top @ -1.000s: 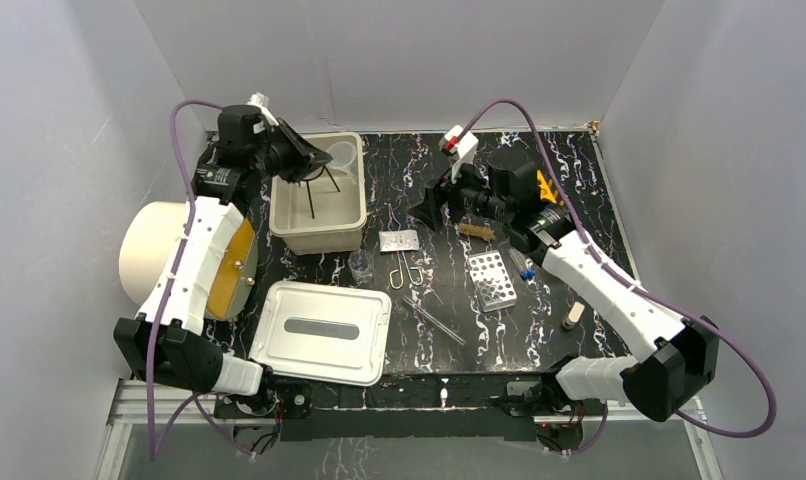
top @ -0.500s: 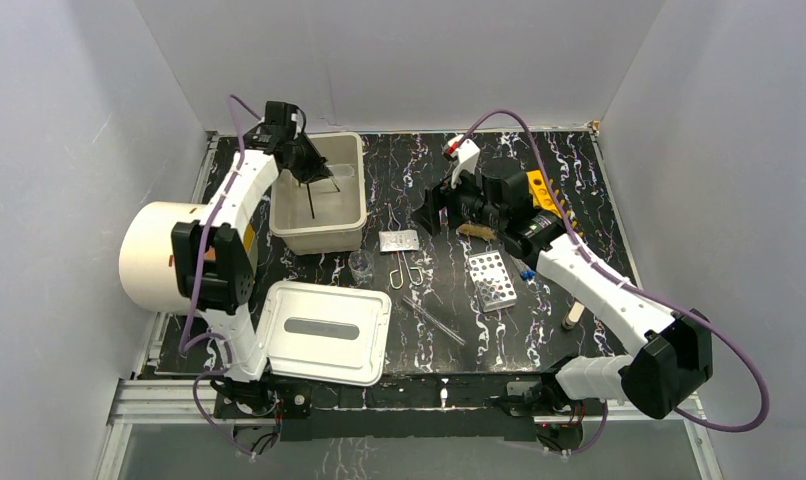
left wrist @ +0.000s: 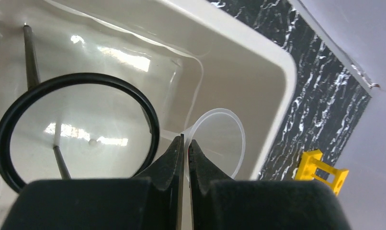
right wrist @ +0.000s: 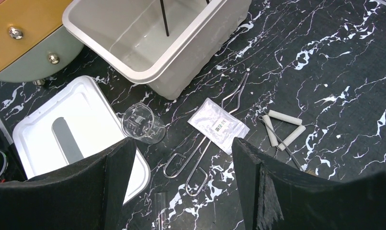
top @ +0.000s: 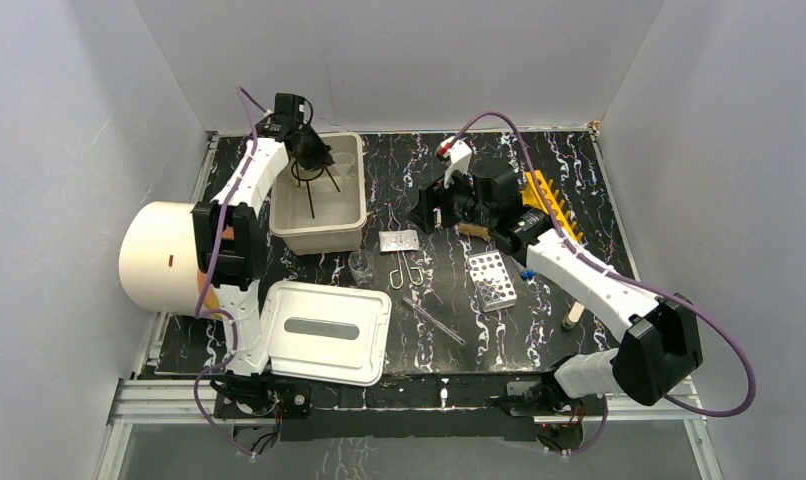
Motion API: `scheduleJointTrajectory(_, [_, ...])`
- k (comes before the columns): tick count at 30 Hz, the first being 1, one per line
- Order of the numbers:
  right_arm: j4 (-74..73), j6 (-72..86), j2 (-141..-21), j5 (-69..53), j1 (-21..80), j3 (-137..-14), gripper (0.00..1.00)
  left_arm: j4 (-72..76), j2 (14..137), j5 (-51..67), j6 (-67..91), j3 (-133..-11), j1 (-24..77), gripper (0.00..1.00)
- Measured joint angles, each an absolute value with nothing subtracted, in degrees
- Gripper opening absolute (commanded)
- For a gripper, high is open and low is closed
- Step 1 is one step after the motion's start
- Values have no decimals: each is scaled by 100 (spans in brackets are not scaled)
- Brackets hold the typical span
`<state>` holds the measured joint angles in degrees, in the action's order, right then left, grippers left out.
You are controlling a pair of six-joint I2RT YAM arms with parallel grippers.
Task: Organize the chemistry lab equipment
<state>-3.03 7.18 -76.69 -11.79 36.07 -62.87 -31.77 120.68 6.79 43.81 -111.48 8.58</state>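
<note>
Left gripper (left wrist: 184, 143): jaws closed to a slit at the clear funnel (left wrist: 220, 141) rim, inside the cream bin (left wrist: 258, 57), far left; grip not confirmable. Right gripper (right wrist: 179, 158): jaws spread wide, empty, held above wire tongs (right wrist: 203, 149) and beaker (right wrist: 142, 123) lying mid-counter.

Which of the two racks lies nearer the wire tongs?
The silver perforated rack, lying flat just right of the wire tongs. The yellow rack sits farther off, toward the back right.
</note>
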Motion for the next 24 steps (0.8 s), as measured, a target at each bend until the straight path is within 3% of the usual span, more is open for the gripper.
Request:
scheduleJointTrajectory(16, [-279, 812, -7900, -1236, 3607, -6287, 82, -3179, 12525, 602, 4316, -11636, 858, 29])
scheduleJointTrajectory(24, [-642, 1184, -8125, -906, 3607, -6497, 82, -3197, 12464, 729, 4075, -11911, 858, 50])
